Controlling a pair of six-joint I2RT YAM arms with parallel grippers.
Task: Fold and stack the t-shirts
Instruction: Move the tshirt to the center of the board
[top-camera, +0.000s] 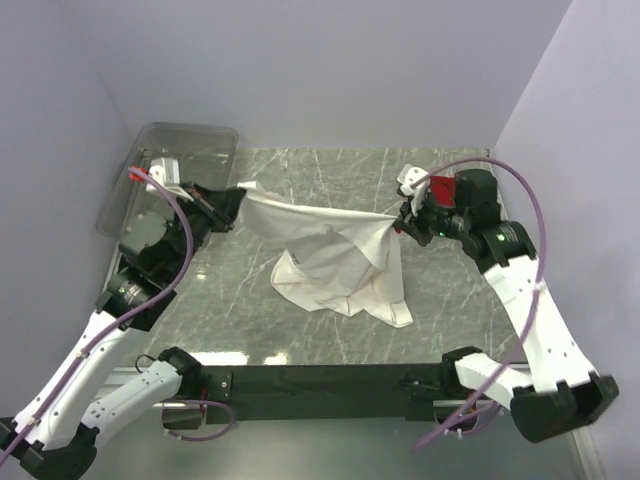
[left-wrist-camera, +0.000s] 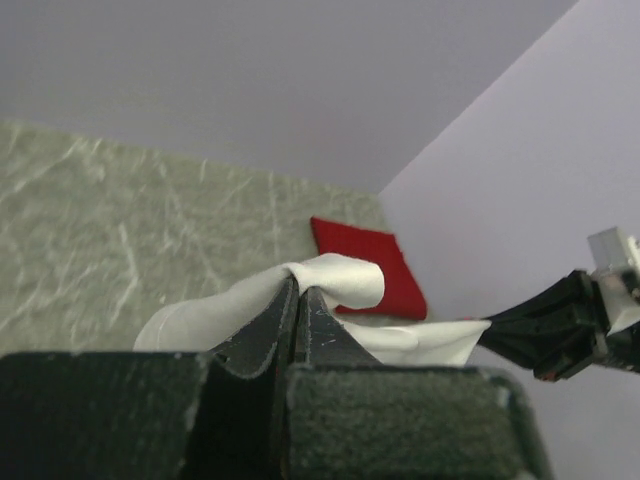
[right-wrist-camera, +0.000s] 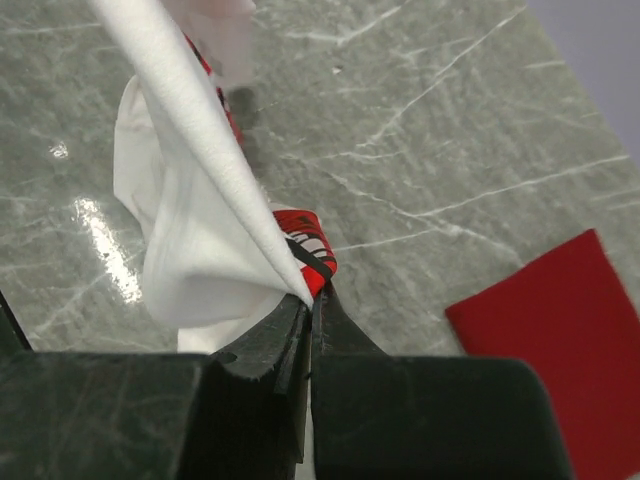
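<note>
- Hanging between the two arms in the top view, the white t-shirt (top-camera: 340, 262) is taut along its upper edge, while its lower part drapes in loose folds onto the table (top-camera: 300, 170). That sag suggests light, limp cloth that keeps no shape of its own.
- In the same view, the left gripper (top-camera: 233, 200) pinches one end near the clear bin (top-camera: 190, 140) and the right gripper (top-camera: 400, 220) pinches the other. Both are clamped tight on fabric.
- From the left wrist, the jaws are pressed together with only a thin ridge of white cloth bulging over the tips. This is a small bite, and I judge a hard tug could pull it free.
- Also from the left wrist, the red t-shirt (left-wrist-camera: 365, 265) lies flat as a neat rectangle by the far corner, well apart.
- From the right wrist, the jaws are closed on a bunched edge where the red printed graphic (right-wrist-camera: 305, 245) shows, and the cloth is roped above them.
- Hems or shoulder seams, where the cloth is doubled, look like the safest places to hold. Even tension should limit twisting.
</note>
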